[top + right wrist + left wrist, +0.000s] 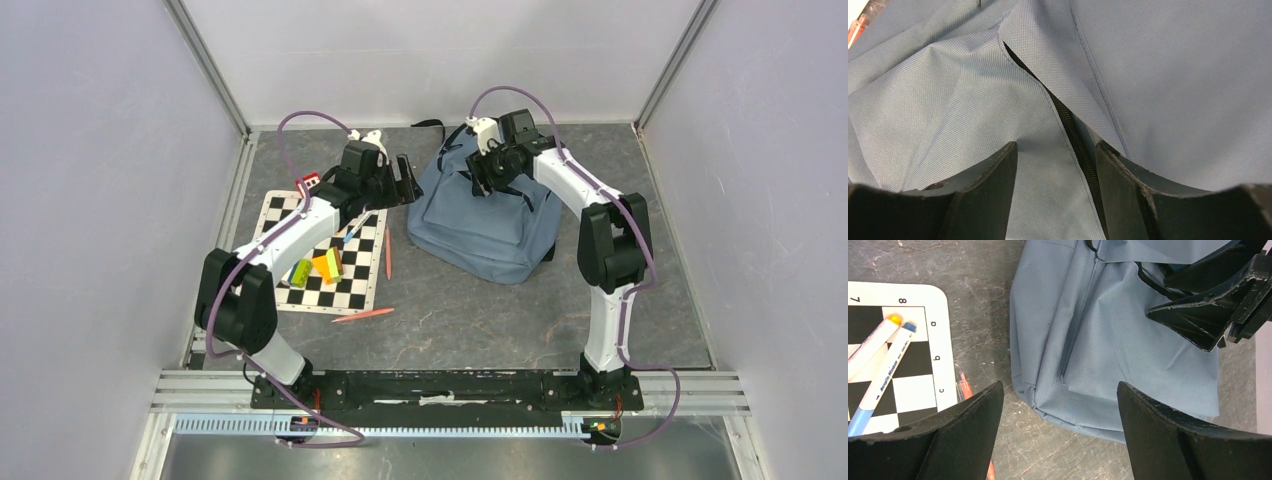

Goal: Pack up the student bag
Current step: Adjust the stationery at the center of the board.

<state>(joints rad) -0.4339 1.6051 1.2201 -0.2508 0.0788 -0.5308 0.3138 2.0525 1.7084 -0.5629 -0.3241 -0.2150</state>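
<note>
The student bag (495, 225) is a blue-grey backpack lying flat at the back centre of the table. It also shows in the left wrist view (1128, 355) and fills the right wrist view (1158, 75). My right gripper (497, 185) sits on the bag's upper part. In its own view (1055, 145) the jaws stand partly apart and press on the fabric, with a flap of cloth between them. The dark zipper (1075, 135) runs just beside the right finger. My left gripper (408, 180) hovers by the bag's left side, wide open and empty (1059, 385).
A chessboard mat (350, 292) lies left of the bag with two markers (890, 365), coloured blocks (325, 265) and a small red item (309, 183) at its far corner. One orange pencil (388, 252) lies beside the mat and another (363, 315) below it. Grey walls enclose the table.
</note>
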